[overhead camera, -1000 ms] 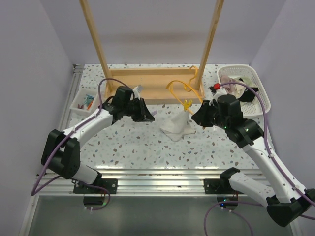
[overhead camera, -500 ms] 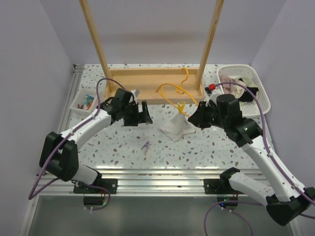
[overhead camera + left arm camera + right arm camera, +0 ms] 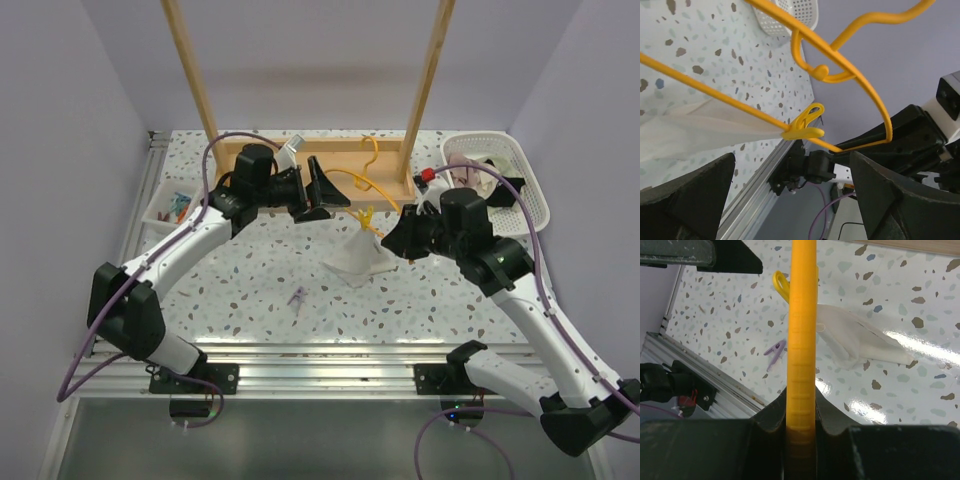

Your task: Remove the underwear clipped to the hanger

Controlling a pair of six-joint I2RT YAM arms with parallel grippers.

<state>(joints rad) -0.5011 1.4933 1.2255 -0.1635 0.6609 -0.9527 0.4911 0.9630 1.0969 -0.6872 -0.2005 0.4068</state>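
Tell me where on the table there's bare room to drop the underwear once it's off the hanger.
Best bare patch: the speckled tabletop between the left arm, the purple clothespin and the front rail. A second lies between the underwear and that rail. Crowded: around the hanger by the wooden rack base, where the right arm also reaches.

1. From above, the light is bright, even and diffuse; my arms (image 3: 180, 250) throw only soft, faint shadows on the tabletop (image 3: 250, 290).
2. A white band of glare runs along the tabletop's near edge.
3. In my right wrist view, glare patches wash out the speckles beside the underwear (image 3: 855, 342); the hanger (image 3: 802, 315), close to the lens, looks slightly soft.
4. In my left wrist view, the fingers (image 3: 690, 200) of my left hand (image 3: 792, 167) are dark and blurred, while the hanger is crisp.
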